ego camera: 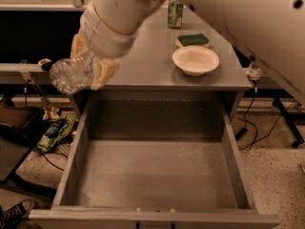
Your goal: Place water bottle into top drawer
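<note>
Clear crinkled plastic at far left: we have the bottle (64, 77) up in the air, lying on its side, clamped between the yellowish pads (106, 71) of the gripper (89, 66). It hangs at the near left corner of the cabinet (143, 70) top, poking out past that edge, above the far left corner of the drawer (70, 162) and not inside it. Down below on the floor we spot a shoe (14, 213) and some green clutter (57, 133). The white arm (119, 13) sweeps in from the upper right. Moving across, the drawer is pulled wide open towards us, grey and speckled, its bottom bare. On the cabinet top, right of the gripper and well apart from it: a white bowl (196, 60), just behind it a green sponge (193, 39), and farther back a green can (175, 13) standing upright. Cables (259, 128) trail on the floor at right.
</note>
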{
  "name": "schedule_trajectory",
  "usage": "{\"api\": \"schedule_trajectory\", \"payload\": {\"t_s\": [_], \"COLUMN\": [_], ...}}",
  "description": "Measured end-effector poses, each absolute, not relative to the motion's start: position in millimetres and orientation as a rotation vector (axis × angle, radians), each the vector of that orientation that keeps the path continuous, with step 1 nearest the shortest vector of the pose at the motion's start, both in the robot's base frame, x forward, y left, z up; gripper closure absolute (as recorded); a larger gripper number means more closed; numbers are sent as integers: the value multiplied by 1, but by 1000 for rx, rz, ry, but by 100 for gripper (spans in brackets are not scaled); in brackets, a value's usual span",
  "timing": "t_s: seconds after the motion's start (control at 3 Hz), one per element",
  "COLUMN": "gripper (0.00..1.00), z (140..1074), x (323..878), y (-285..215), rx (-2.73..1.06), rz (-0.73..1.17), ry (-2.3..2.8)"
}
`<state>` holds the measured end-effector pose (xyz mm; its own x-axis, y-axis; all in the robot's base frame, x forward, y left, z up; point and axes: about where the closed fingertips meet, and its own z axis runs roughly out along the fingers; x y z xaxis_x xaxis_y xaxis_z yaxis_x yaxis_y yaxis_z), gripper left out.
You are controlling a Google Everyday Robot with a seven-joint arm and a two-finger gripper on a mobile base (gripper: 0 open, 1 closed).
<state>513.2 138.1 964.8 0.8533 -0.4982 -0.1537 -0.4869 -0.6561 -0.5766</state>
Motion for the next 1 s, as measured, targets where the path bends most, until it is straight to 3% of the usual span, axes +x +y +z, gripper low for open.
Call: {"api": "schedule_trajectory", "payload": {"t_s": [0.67,1.0], "gripper": [100,100], "z": [786,722], "x": [444,443], "y": [130,97], "rx": [-2552,-2722], "rz": [349,282], "ry": [938,1156]}}
